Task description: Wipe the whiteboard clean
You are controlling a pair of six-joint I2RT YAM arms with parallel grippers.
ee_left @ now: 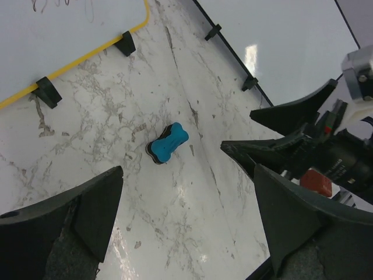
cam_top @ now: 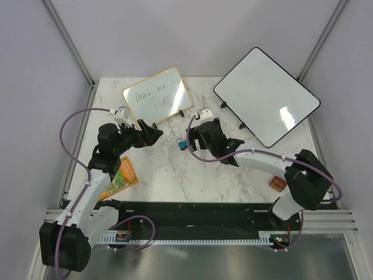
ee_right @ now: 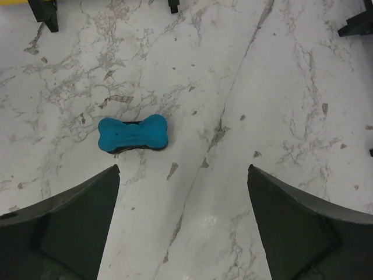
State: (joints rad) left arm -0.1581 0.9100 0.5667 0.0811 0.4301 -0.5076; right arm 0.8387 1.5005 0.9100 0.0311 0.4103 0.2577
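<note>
A small yellow-framed whiteboard (cam_top: 157,94) with handwriting stands on black feet at the back centre; its lower edge shows in the left wrist view (ee_left: 70,29). A blue bone-shaped eraser (cam_top: 182,144) lies flat on the marble table between the two grippers, also seen in the left wrist view (ee_left: 167,143) and the right wrist view (ee_right: 133,134). My left gripper (cam_top: 156,133) is open and empty, left of the eraser (ee_left: 187,175). My right gripper (cam_top: 191,139) is open and empty, just right of the eraser (ee_right: 183,169), not touching it.
A larger black-framed whiteboard (cam_top: 267,96) stands at the back right, blank. An orange packet (cam_top: 121,178) lies under the left arm. A small red-brown block (cam_top: 277,182) sits near the right arm's base. The right gripper's fingers (ee_left: 297,134) show in the left wrist view.
</note>
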